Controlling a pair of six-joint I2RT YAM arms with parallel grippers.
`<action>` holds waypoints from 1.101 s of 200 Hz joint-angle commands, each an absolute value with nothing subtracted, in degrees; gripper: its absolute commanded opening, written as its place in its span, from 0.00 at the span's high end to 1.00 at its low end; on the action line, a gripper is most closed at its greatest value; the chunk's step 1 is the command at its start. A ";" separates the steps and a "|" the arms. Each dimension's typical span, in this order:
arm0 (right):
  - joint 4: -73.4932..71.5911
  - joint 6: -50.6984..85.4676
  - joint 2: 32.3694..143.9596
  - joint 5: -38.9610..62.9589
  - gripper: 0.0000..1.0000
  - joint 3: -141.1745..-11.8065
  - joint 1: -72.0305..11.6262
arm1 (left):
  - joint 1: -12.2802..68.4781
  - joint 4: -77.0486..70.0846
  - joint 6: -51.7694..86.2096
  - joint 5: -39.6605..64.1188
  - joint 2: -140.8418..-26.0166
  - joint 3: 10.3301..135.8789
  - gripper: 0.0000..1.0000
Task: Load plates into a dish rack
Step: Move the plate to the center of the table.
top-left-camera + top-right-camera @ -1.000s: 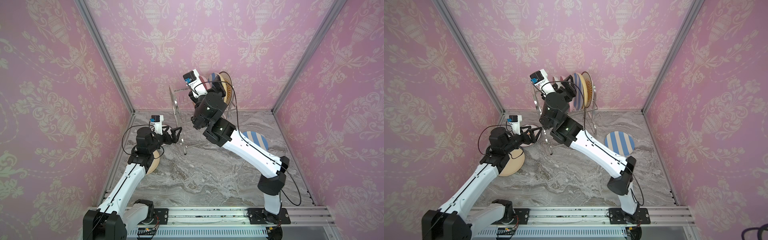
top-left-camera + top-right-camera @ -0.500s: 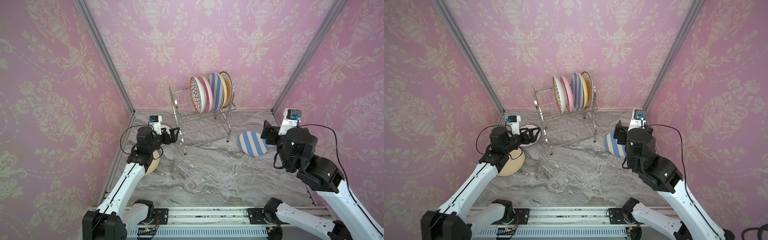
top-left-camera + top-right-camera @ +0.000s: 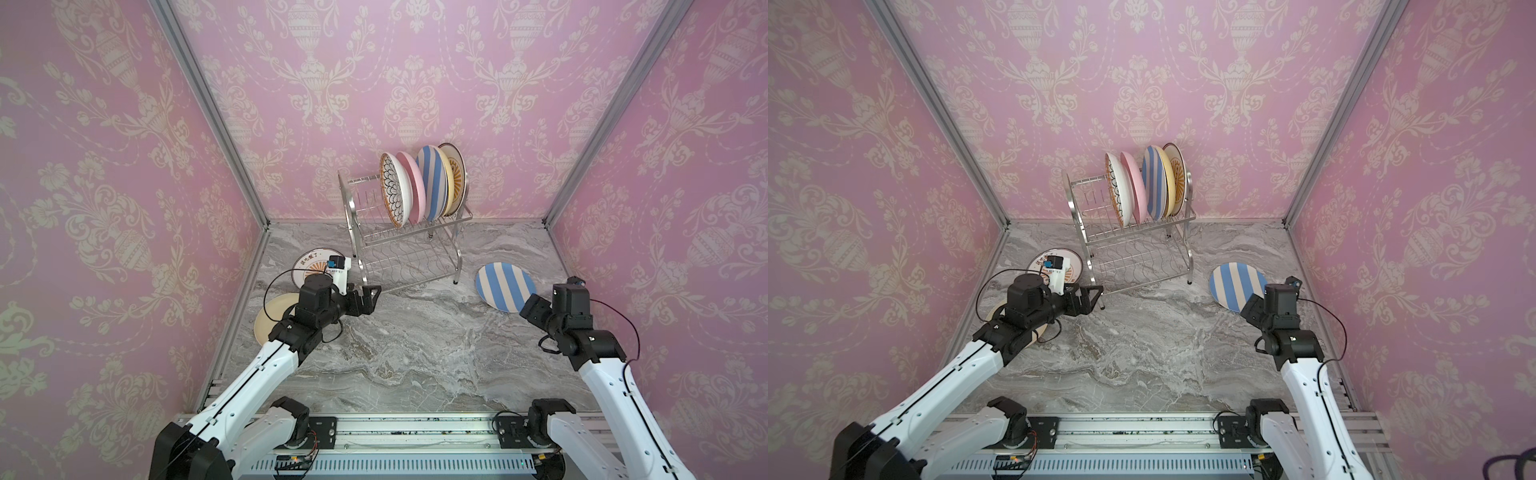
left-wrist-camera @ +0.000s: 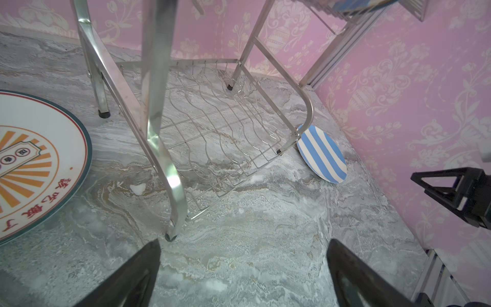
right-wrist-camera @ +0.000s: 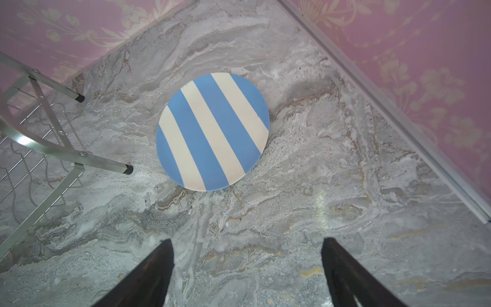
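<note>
The dish rack (image 3: 409, 253) (image 3: 1136, 249) stands at the back of the table, with several plates upright in its upper shelf: the black-petal one (image 3: 390, 189) at the left end, then pink (image 3: 412, 187), blue-striped, yellow and sunburst. A blue-white striped plate (image 3: 500, 289) (image 5: 212, 130) lies flat to the right of the rack. My right gripper (image 3: 528, 307) (image 5: 247, 244) hovers open just short of its near edge, holding nothing. A sunburst plate (image 3: 309, 266) (image 4: 34, 164) and a cream plate (image 3: 272, 318) lie at the left. My left gripper (image 3: 370, 297) (image 4: 243, 247) is open and empty by the rack's front-left leg (image 4: 170, 234).
The rack's wavy lower shelf (image 4: 212, 127) holds nothing. Pink walls close in the table on three sides, with metal corner posts (image 3: 208, 108). The right wall runs close beside the striped plate (image 3: 1235, 286). Bare marble table (image 3: 415, 353) lies between the arms.
My right arm has left the rack and swung back to the right side, coming down near the striped plate with its jaws wide. The left arm has moved down and toward the front right.
</note>
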State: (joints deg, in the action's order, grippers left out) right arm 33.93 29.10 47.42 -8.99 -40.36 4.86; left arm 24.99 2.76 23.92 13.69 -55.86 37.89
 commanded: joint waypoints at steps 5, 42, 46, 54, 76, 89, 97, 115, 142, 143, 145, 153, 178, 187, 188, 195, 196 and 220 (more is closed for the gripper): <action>24.51 33.26 50.65 8.98 0.12 -38.26 12.72 | 32.62 3.39 25.90 5.18 -56.55 36.47 0.01; 20.82 31.38 62.15 7.55 0.13 -44.55 15.90 | 39.88 -3.42 26.74 5.98 -65.43 37.27 0.01; 20.94 30.75 63.87 6.77 0.13 -45.94 15.91 | 40.27 -4.03 26.70 6.18 -66.37 37.50 0.01; 21.02 29.35 67.23 5.11 0.13 -49.01 15.86 | 40.87 -5.12 26.50 6.70 -67.71 38.02 0.01; 22.45 26.09 78.33 2.86 0.14 -58.26 15.85 | 41.63 -9.26 26.80 8.78 -70.16 37.75 0.01; 22.83 25.33 84.80 4.34 0.14 -63.62 15.90 | 42.14 -10.71 26.67 8.34 -70.32 37.06 0.01; 23.28 25.18 88.45 6.19 0.14 -66.54 15.90 | 42.47 -11.00 26.32 8.05 -70.16 36.85 0.01; 24.84 23.78 96.34 7.57 0.16 -74.70 15.49 | 43.05 -11.07 25.52 7.09 -69.20 35.96 0.01; 28.94 20.79 107.54 7.54 0.17 -85.51 14.90 | 43.28 -11.11 25.67 4.98 -66.89 33.72 0.01; 28.94 20.79 107.54 7.54 0.17 -85.51 14.90 | 43.26 -11.14 25.71 4.90 -66.80 33.61 0.01; 29.18 20.48 108.66 7.87 0.16 -86.66 14.94 | 43.25 -11.31 25.74 4.83 -66.67 33.41 0.01; 30.97 19.15 112.18 8.84 0.17 -90.48 14.94 | 43.24 -12.00 25.84 4.73 -66.01 32.77 0.01; 38.18 16.57 121.38 10.69 0.17 -102.12 14.33 | 43.26 -13.80 25.79 5.12 -64.79 31.54 0.01; 38.70 16.61 123.44 11.64 0.17 -104.46 14.32 | 43.25 -13.96 25.67 5.57 -64.73 31.55 0.01; 38.82 16.61 123.68 11.71 0.17 -104.61 14.32 | 43.25 -13.97 25.62 5.69 -64.71 31.55 0.01; 39.51 16.55 125.05 11.67 0.17 -106.40 14.33 | 43.24 -13.80 25.17 6.26 -64.74 31.64 0.01; 39.62 16.49 125.23 11.68 0.17 -106.59 14.33 | 43.29 -13.76 25.11 6.34 -64.72 31.64 0.01; 42.21 15.69 129.42 12.38 0.17 -111.26 14.24 | 43.28 -13.27 24.65 6.37 -64.06 31.29 0.01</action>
State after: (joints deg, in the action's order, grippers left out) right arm 36.21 17.98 126.63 10.31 -106.74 14.57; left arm 42.94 -12.56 25.56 6.50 -65.56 32.08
